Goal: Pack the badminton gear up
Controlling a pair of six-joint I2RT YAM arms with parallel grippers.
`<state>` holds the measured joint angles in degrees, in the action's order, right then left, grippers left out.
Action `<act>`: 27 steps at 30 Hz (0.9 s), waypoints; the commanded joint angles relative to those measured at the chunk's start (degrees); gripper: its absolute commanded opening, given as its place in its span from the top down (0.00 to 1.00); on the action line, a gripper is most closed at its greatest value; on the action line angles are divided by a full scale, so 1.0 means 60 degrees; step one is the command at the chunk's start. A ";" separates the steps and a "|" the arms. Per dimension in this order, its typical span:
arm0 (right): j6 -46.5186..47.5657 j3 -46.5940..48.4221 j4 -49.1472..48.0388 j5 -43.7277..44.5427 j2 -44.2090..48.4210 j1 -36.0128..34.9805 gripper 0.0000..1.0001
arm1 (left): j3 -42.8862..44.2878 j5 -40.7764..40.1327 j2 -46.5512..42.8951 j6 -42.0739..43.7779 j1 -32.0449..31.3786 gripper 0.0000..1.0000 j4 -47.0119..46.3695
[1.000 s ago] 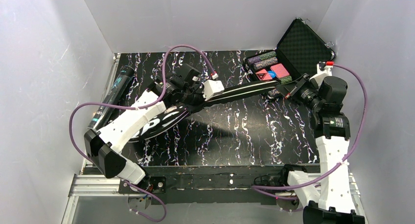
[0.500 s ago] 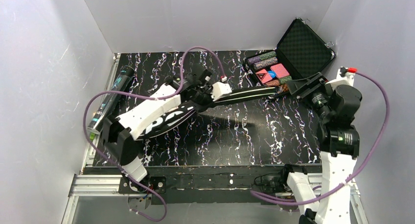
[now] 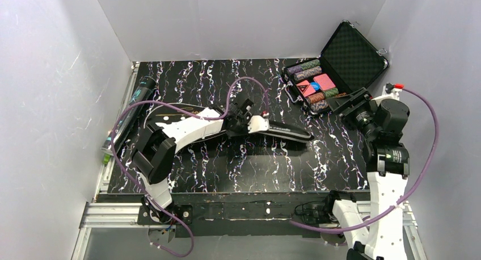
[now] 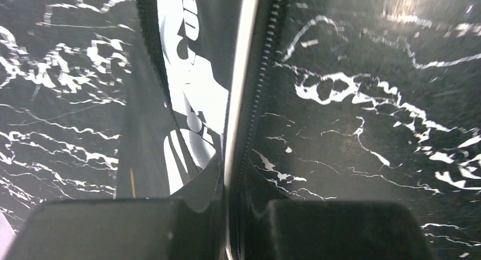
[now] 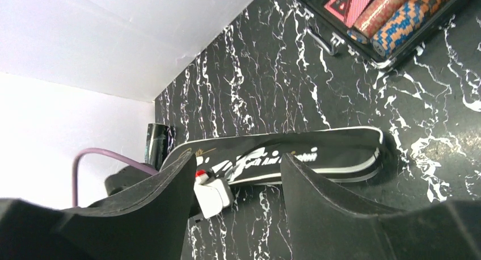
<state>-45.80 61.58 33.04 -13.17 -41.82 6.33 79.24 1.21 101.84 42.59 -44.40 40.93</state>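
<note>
Pinching racket bag (image 4: 195, 72) w/ left fingers (image 4: 113, 231); right fingers (image 5: 351, 214) spread wide, empty.

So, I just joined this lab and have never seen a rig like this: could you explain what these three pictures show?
These are two robot arms, left and right, bolted at the near edge of a black marbled table, each ending in a two-finger gripper. The wide picture comes from a fixed camera above and behind them; the other two come from cameras on the wrists, looking out past each arm's own gripper. On the table lie a long black racket bag, a black teal-printed tube along the left edge, and an open hard case of poker chips at the far right. The left gripper is shut on the bag's white-piped edge. The right gripper is open and empty, beside the case.
</note>
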 commanded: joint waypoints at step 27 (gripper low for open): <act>0.2768 -0.1024 -0.2946 0.2269 -0.2669 0.0022 0.13 | 0.1881 0.5331 -0.2499 -0.5450 0.5348 0.02 0.0451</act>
<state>-36.99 58.08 25.93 -4.64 -56.99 6.33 95.04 28.80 96.64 18.79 -16.88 44.88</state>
